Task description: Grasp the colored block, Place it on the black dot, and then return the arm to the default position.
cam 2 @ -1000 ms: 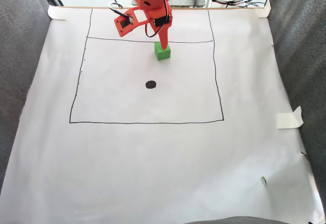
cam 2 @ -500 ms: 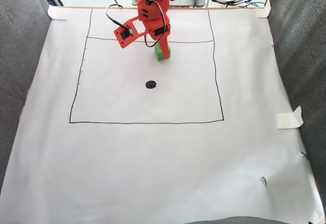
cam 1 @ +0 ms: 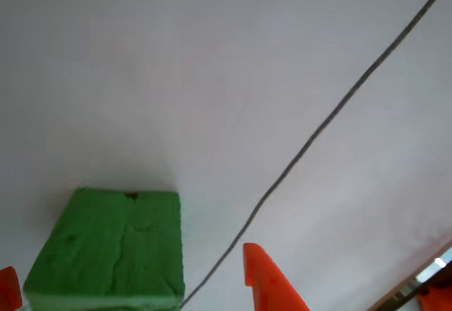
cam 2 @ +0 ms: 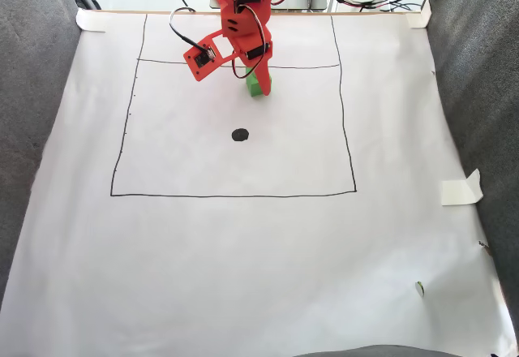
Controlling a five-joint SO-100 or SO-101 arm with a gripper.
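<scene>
White paper (cam 2: 243, 251), fingers (cam 1: 268, 283) spread around green cube (cam 1: 113, 247)

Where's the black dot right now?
In the fixed view the black dot sits bare inside the drawn square, near its middle, below and slightly left of the green block.

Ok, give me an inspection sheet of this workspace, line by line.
Surface: white paper sheet with a drawn black rectangle.
Job's things: green block sits on the paper near the rectangle's upper line, apart from the black dot.
Clutter: folded tape piece at the paper's right edge; a small mark lower right.
Gripper: orange gripper is open, with one finger on each side of the block; contact cannot be told.
Cables: black and red wires loop around the arm; more wires run behind the paper.
Surroundings: grey fabric on both sides.
</scene>
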